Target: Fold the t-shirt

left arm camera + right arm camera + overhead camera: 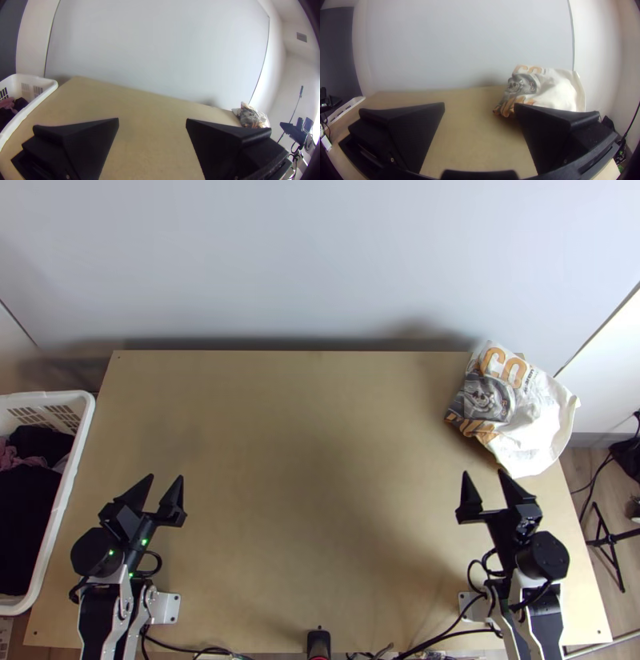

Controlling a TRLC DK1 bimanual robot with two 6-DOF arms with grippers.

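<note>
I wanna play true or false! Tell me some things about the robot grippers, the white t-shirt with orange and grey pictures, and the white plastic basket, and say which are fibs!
1. The black left gripper and the black right gripper are both open. True.
2. The white printed t-shirt lies bunched at the far right corner of the light wooden table. True.
3. The right gripper is squeezing the t-shirt. False: it holds nothing.
4. The white plastic basket has dark cloth in it. True.
5. The basket is past the table's right edge. False: it is at the left edge.
6. The t-shirt is neatly folded. False: it is bunched.
</note>
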